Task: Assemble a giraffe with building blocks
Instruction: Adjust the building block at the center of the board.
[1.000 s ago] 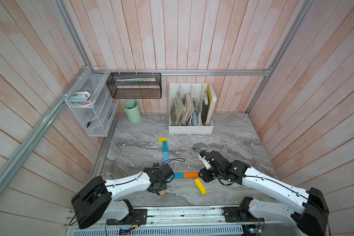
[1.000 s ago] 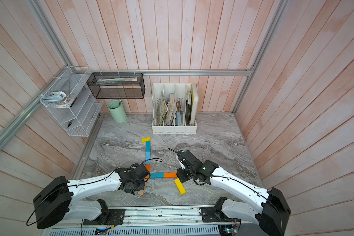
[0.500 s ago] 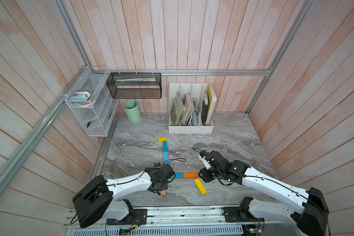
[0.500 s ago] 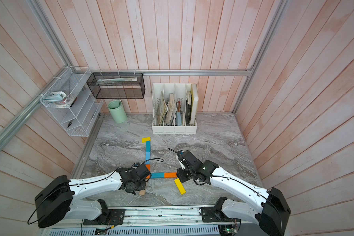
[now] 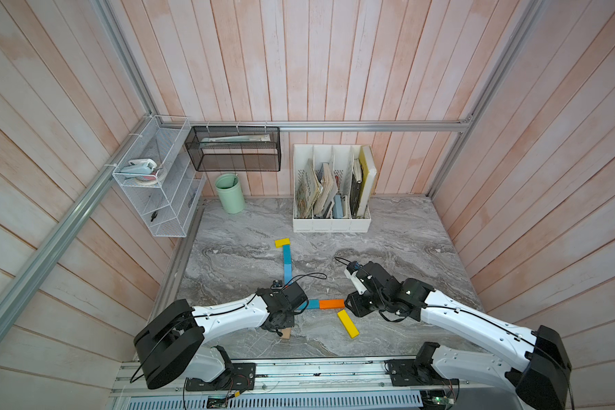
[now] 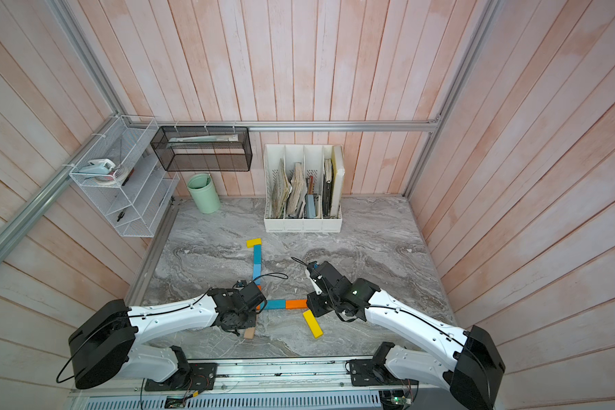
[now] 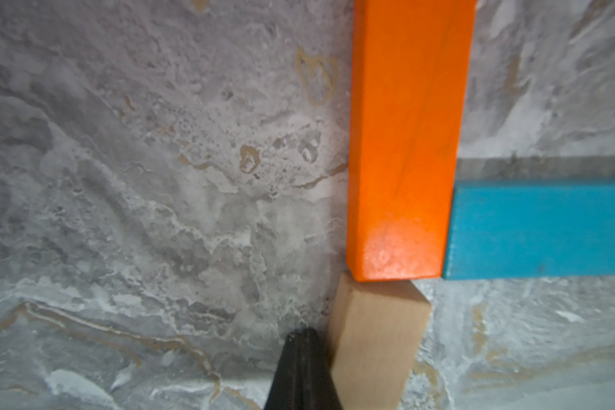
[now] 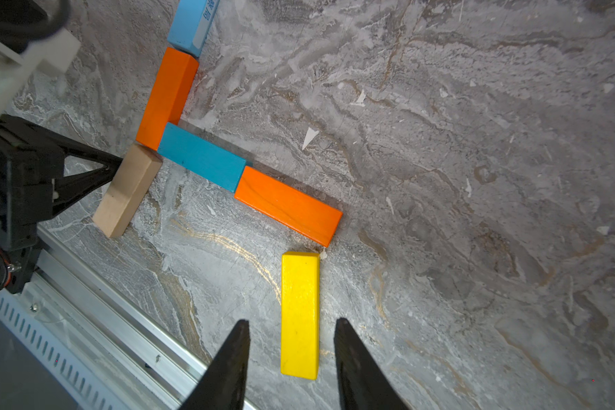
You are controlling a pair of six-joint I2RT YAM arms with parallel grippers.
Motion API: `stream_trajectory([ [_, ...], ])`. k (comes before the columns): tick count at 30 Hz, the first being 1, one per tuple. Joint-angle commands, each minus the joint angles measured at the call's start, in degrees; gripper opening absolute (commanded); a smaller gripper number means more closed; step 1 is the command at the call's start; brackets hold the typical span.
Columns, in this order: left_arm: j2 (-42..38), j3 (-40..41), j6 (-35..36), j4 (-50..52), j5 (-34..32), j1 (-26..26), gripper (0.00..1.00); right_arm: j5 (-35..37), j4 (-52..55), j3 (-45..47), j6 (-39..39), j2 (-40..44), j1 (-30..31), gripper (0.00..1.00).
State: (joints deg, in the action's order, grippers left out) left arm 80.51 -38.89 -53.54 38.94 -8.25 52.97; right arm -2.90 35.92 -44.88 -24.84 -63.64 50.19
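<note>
The giraffe lies flat on the table, where the left tool, closed against its tan leg, or the right tool, apart above the blocks, if lowered, could shove it askew.

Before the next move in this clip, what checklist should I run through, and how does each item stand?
1. Left tool shut, tip against tan leg: ok.
2. Tan leg meets the end of the orange neck bar: ok, though tilted.
3. Right tool part open, well above yellow leg, not gripping: ok.
4. Yellow leg touching orange body bar: cannot tell; there may be a sliver of gap.
5. Teal bar and orange body bar end to end: ok.
6. Head atop blue neck: ok.
</note>
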Motion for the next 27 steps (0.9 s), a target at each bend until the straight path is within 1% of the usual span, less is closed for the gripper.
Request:
stream_trajectory([
  [1,1.46,0.04,0.80,-1.05,-0.69,0.20,0.00,-0.70,-0.60,0.50,0.41,-0.22,-0.27,0.42],
  [7,1.70,-0.39,0.63,-0.83,-1.24,0.28,0.00,-0.79,-0.68,0.59,0.40,-0.40,-0.22,0.42],
  [11,1.09,-0.26,-1.15,0.94,-1.76,0.20,0.00,-0.63,-0.57,0.50,0.33,-0.10,-0.27,0.42],
  [13,-1.37,-0.06,-3.75,3.49,-3.08,0.25,0.00,-0.38,-0.53,0.33,0.23,0.07,-0.26,0.42],
  [15,-5.45,-0.32,-5.90,6.00,-5.32,0.12,0.00,-0.05,-0.87,0.28,0.05,0.31,-0.26,0.43],
  [18,-11.20,-3.49,-6.64,8.51,-7.02,-0.98,0.00,0.58,-1.92,-0.23,-0.14,0.04,-0.25,0.44],
  [19,-12.62,-5.62,-5.58,8.59,-7.90,-1.17,0.00,1.50,-2.09,-0.89,-0.13,-0.43,-0.22,0.42],
  [20,-13.69,-8.18,-4.13,8.54,-9.37,-1.62,0.01,3.35,-1.92,-1.98,-0.40,-1.24,-0.25,0.38],
  [21,-14.29,-10.85,-2.72,8.31,-11.02,-2.44,0.09,4.54,-1.89,-2.80,-0.34,-1.91,-0.27,0.33],
  [22,-14.62,-13.56,-0.39,6.81,-12.00,-4.52,0.18,5.79,-2.23,-4.14,0.14,-2.92,-0.20,0.29],
  [23,-14.79,-15.61,2.96,3.60,-10.85,-7.99,0.23,6.22,-3.24,-5.41,0.95,-4.20,-0.36,0.28],
  [24,-14.50,-16.92,6.27,-0.18,-7.87,-11.87,0.25,6.01,-4.84,-6.49,2.03,-5.73,-0.55,0.28],
  [25,-13.63,-18.04,9.61,-5.10,-3.17,-17.29,0.27,4.95,-6.51,-7.83,3.12,-7.75,-1.43,0.28],
  [26,-11.64,-19.08,12.14,-9.19,1.55,-22.74,0.29,3.05,-8.01,-9.33,4.20,-10.05,-2.66,0.28],
  [27,-9.09,-20.73,13.15,-11.05,4.92,-26.95,0.29,1.34,-9.44,-10.89,5.01,-12.36,-3.80,0.28],
])
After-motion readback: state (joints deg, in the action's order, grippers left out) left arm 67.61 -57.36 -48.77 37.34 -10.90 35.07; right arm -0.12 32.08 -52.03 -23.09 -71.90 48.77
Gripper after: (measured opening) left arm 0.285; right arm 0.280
